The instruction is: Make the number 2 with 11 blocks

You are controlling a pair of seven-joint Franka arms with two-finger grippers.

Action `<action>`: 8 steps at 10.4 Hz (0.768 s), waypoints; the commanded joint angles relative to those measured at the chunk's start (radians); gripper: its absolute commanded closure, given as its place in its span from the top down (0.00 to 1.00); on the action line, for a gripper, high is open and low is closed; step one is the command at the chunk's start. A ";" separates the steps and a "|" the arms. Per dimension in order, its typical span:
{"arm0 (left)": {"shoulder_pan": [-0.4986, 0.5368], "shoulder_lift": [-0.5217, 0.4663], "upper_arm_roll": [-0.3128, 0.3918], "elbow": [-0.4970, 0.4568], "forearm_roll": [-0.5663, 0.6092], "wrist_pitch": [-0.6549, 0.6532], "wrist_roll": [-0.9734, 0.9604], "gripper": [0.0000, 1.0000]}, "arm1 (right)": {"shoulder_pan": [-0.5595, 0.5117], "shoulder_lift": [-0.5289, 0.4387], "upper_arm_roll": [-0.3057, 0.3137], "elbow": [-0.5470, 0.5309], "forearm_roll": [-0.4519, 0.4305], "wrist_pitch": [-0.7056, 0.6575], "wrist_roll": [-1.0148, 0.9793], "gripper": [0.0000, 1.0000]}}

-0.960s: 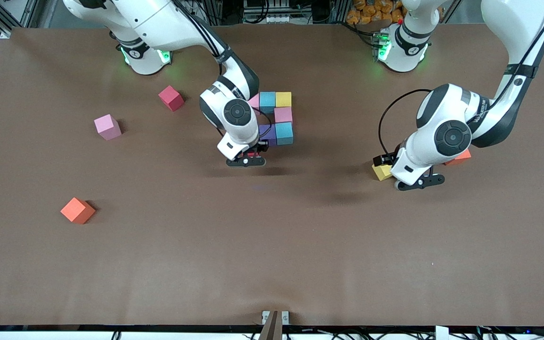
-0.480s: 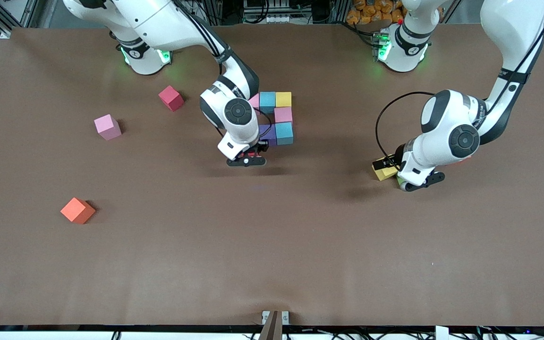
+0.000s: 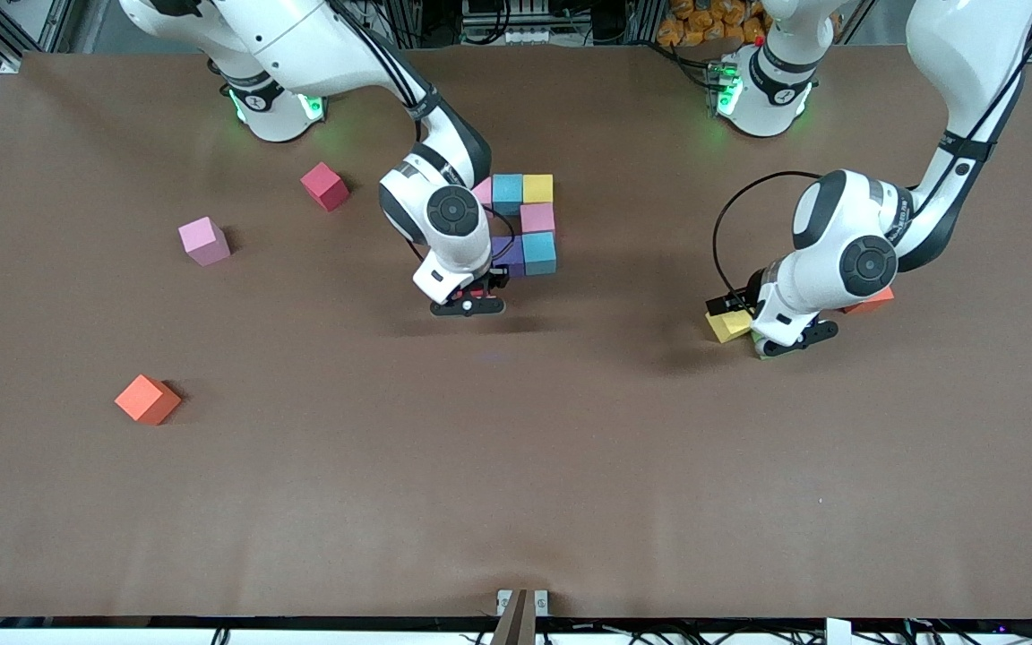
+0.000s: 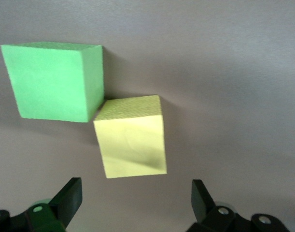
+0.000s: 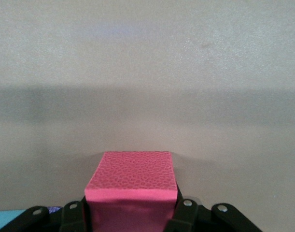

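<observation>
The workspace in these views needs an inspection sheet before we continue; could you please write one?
Surface: brown table, bare cover.
Job's things: partial digit of pink, blue, yellow and purple cubes; loose red cube, pink cube, orange cube; yellow cube corner to corner with green cube; another orange cube partly hidden by the left arm.
Clutter: nothing seen.
Grippers: right end effector shut on a pink-red cube by the digit's near edge; left end effector open over the yellow cube.
Cables: black loop on left arm.
Surroundings: frame, wiring past the table's edges.
</observation>
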 commanded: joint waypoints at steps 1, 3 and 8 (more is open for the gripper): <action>-0.001 -0.022 0.027 -0.028 0.018 0.039 0.016 1.00 | -0.003 0.026 -0.006 0.008 -0.026 -0.001 0.049 1.00; -0.008 -0.002 0.047 -0.031 0.017 0.077 0.010 1.00 | -0.005 0.026 -0.006 0.010 -0.025 -0.001 0.062 1.00; -0.060 0.033 0.105 -0.036 -0.023 0.143 -0.003 1.00 | -0.014 -0.021 -0.004 0.011 -0.021 -0.033 0.062 1.00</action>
